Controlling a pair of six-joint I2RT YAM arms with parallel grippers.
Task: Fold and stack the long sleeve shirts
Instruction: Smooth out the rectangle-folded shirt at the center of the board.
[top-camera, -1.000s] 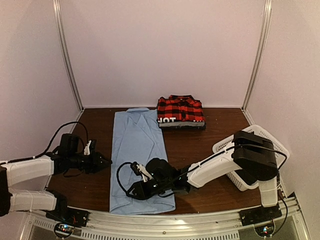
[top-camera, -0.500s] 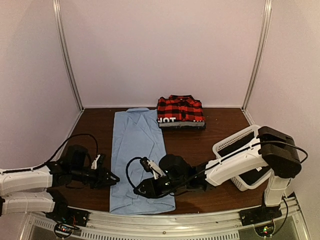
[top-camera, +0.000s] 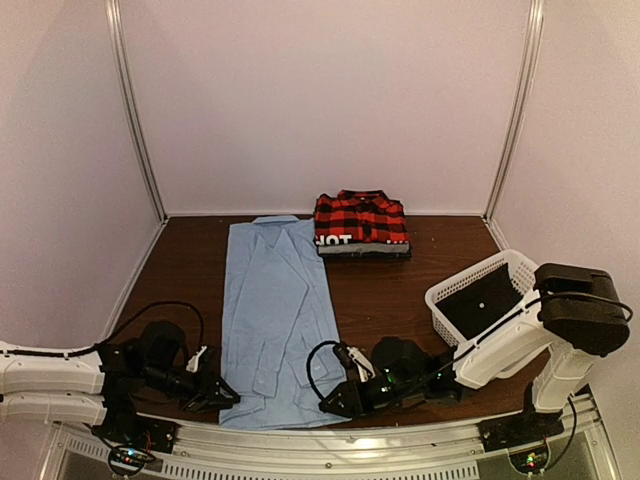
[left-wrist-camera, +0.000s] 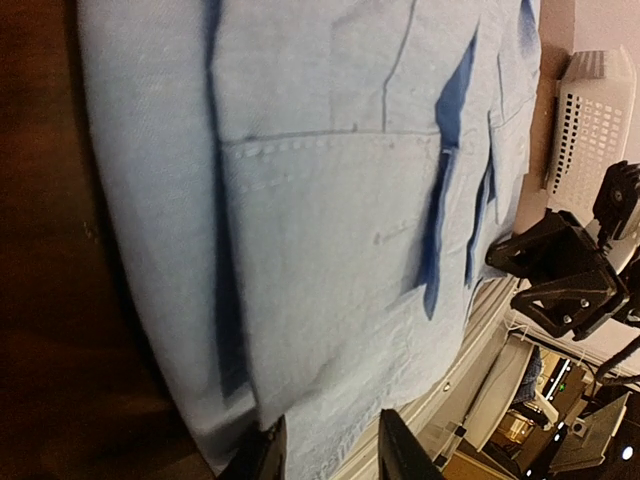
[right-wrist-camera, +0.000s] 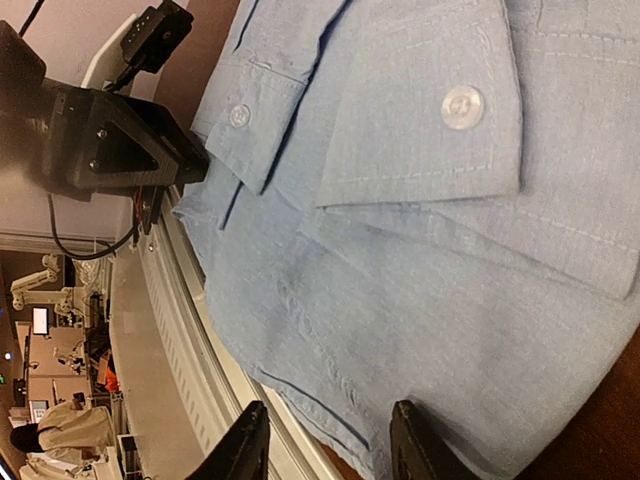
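Observation:
A light blue long sleeve shirt (top-camera: 275, 310) lies stretched lengthwise on the brown table, sleeves folded in, its hem at the near edge. A folded red-and-black plaid shirt (top-camera: 361, 220) rests at the back, on top of a dark folded garment. My left gripper (top-camera: 224, 396) is low at the hem's left corner, open, with the hem cloth (left-wrist-camera: 330, 400) lying between its fingers (left-wrist-camera: 264, 455). My right gripper (top-camera: 333, 401) is low at the hem's right corner, also open, and the hem (right-wrist-camera: 330, 380) lies between its fingers (right-wrist-camera: 246, 445). Cuffs and a button (right-wrist-camera: 461, 106) show close up.
A white mesh basket (top-camera: 515, 268) stands tilted at the right, beside the right arm. The metal rail (top-camera: 330, 435) of the table's near edge runs just under the hem. Pale walls close the back and sides.
Both grippers have moved toward the near edge: the left from the shirt's left side to the hem's left corner, the right off the cloth's lower part to the hem's right corner.

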